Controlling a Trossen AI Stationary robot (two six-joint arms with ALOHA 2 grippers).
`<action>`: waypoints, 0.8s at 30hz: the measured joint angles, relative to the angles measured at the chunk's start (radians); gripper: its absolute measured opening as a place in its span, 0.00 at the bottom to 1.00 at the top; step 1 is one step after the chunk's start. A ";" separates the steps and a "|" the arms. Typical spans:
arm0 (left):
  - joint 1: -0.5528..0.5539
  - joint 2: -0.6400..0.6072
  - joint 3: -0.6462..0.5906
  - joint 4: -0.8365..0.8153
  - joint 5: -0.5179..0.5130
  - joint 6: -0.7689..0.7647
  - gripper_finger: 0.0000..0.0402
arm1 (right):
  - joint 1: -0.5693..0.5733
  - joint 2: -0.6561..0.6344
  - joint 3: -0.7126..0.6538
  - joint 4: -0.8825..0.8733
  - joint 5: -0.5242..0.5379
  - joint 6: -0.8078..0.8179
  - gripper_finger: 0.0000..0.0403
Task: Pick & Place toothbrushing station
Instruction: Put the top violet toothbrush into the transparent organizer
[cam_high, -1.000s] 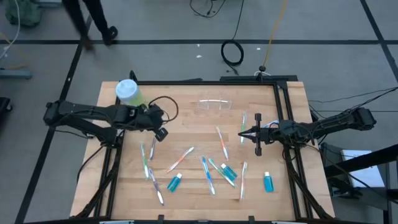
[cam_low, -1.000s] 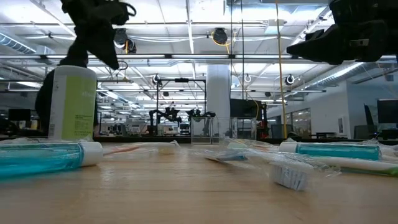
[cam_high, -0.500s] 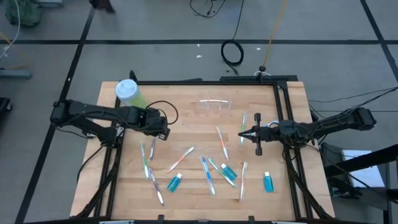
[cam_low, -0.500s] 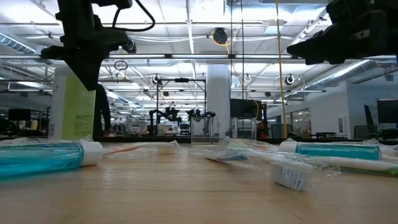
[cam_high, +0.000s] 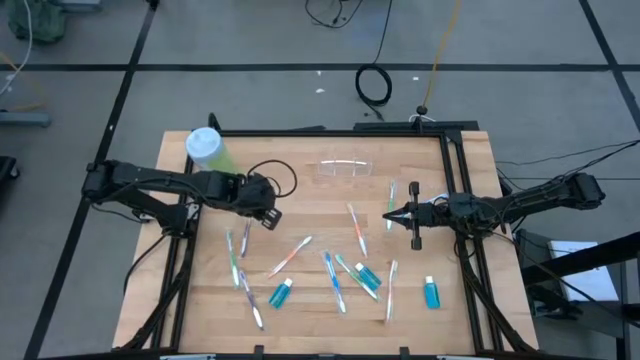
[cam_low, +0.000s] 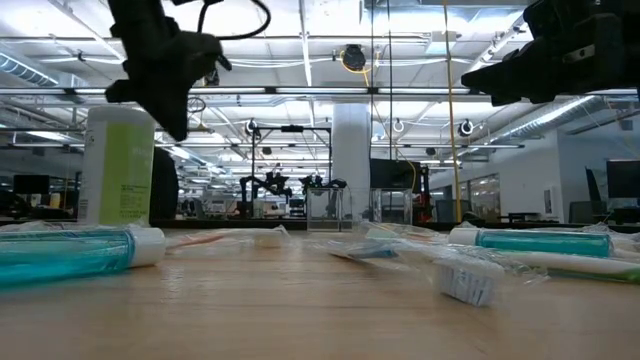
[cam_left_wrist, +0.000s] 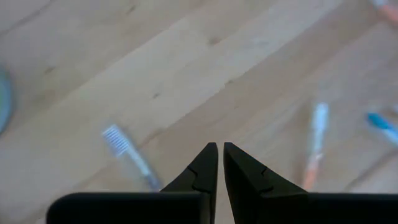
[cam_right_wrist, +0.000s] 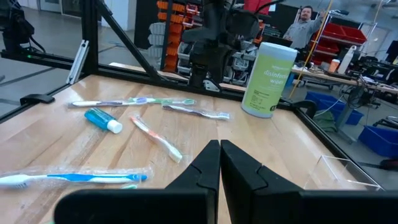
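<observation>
Several thin toothbrushes lie flat and scattered on the wooden table (cam_high: 300, 215), among them an orange one (cam_high: 290, 256), a blue one (cam_high: 333, 281) and a green one (cam_high: 236, 252). Three teal tubes (cam_high: 280, 293) (cam_high: 367, 278) (cam_high: 432, 294) lie near the front. The clear cup (cam_high: 345, 168) lies at the far middle. My left gripper (cam_high: 268, 218) hangs shut over the table's left middle, pointing steeply down above a white-headed toothbrush (cam_left_wrist: 127, 155), and holds nothing. My right gripper (cam_high: 388, 215) is shut too, held level at the right and pointing left.
A tall green bottle with a white cap (cam_high: 207, 148) stands at the far left corner, just behind my left arm. A black frame (cam_high: 450, 135) edges the table's far and right sides. Toothbrushes lie between the two grippers (cam_high: 320, 205).
My left gripper has sunk a little, shifted slightly toward the table's right, and rolled about its own axis. It stays shut and holds nothing. The toothbrushes, tubes and cup lie where they were.
</observation>
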 joint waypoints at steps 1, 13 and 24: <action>0.000 0.000 0.000 0.035 -0.002 0.024 0.08 | 0.000 0.000 0.000 0.000 0.000 0.000 0.02; 0.017 0.000 0.000 0.118 0.001 0.207 0.09 | 0.000 0.000 0.000 0.000 0.000 -0.001 0.02; 0.053 0.076 -0.003 -0.173 0.009 0.067 0.31 | 0.000 0.000 0.000 -0.004 0.000 -0.003 0.02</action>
